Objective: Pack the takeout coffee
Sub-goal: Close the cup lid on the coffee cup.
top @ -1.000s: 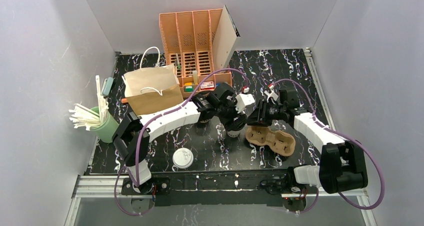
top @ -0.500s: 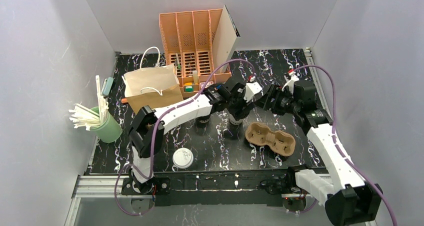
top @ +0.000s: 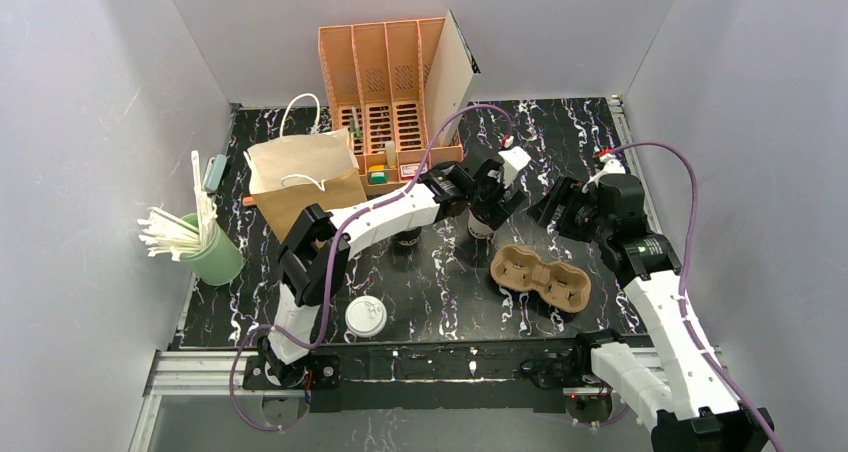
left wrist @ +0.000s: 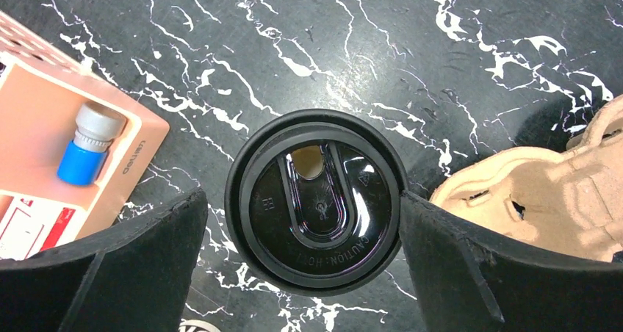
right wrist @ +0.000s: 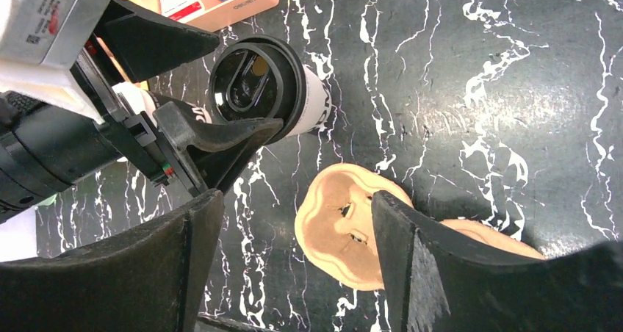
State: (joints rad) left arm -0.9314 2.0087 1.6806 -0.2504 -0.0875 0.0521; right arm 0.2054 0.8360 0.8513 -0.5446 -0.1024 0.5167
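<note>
The left gripper (left wrist: 300, 207) has just let go, jaws apart either side of the lidded cup (right wrist: 314, 104). The cup stands on the table (top: 560, 142) beside the carrier (right wrist: 345, 236). The right gripper (right wrist: 294, 200) has backed off, jaws wide. Lid's on, so I'd guess loading is next.

Paper cup (right wrist: 317, 104) hidden under black lid (left wrist: 316, 200) in left wrist view, cardboard carrier (left wrist: 529, 192) cut by right edge
</note>
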